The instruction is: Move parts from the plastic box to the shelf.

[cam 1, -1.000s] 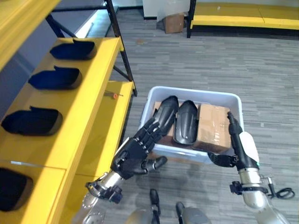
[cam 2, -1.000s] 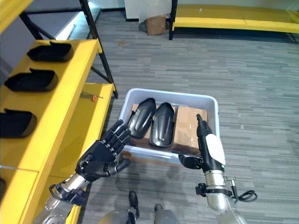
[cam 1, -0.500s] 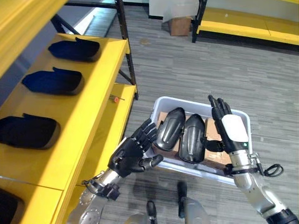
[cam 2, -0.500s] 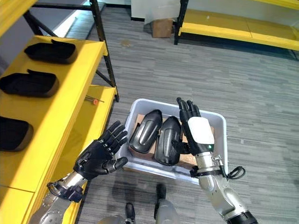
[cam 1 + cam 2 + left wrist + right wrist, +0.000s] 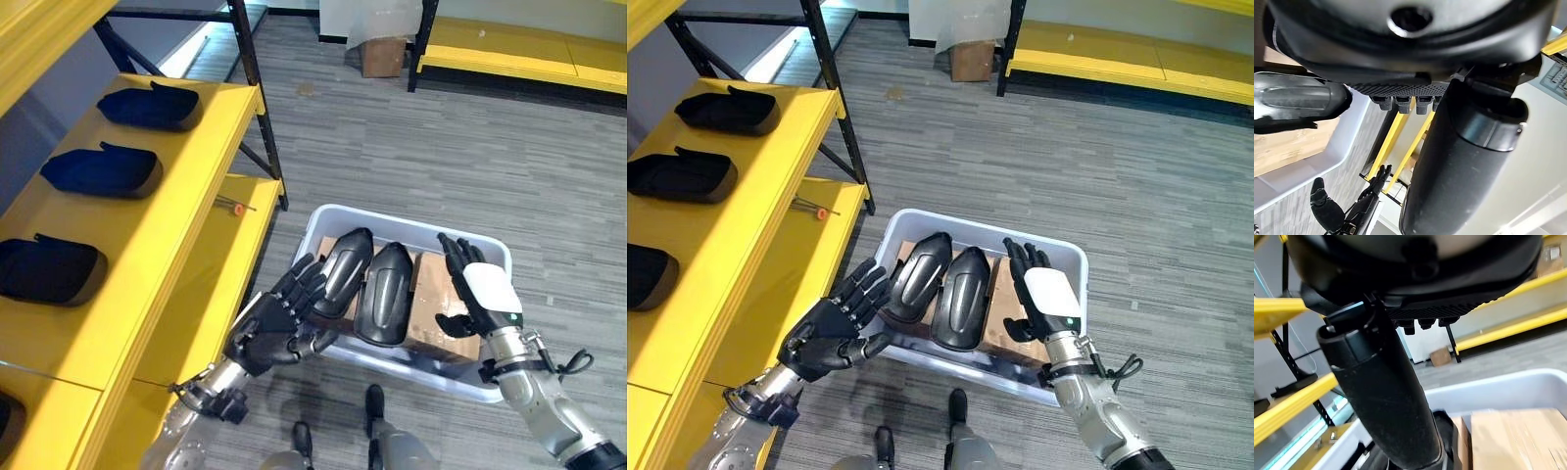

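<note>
Over the plastic box [image 5: 495,257] on the floor, I hold both of my robot hands open, and they grip nothing. My left robot hand [image 5: 277,323] is at the box's shelf side, with its straight fingers spread over the front wall. My right robot hand [image 5: 476,294] is at the box's other side, palm turned toward the middle, above a brown cardboard piece [image 5: 431,294] that lies inside.

Two black parts lie side by side in the box, between my two hands. The nearer part [image 5: 340,269] is the one closest to the shelf, and my left fingertips are just beside its near end, maybe touching it. The second part [image 5: 385,292] lies next to it, toward my right hand. Both parts are long, and their long way runs from the front wall to the back wall of the box.

I think my left hand is the closer one for the nearer part. The yellow shelf [image 5: 196,176] stands beside the box on that same side, and other black parts [image 5: 103,168] already sit on it.
</note>
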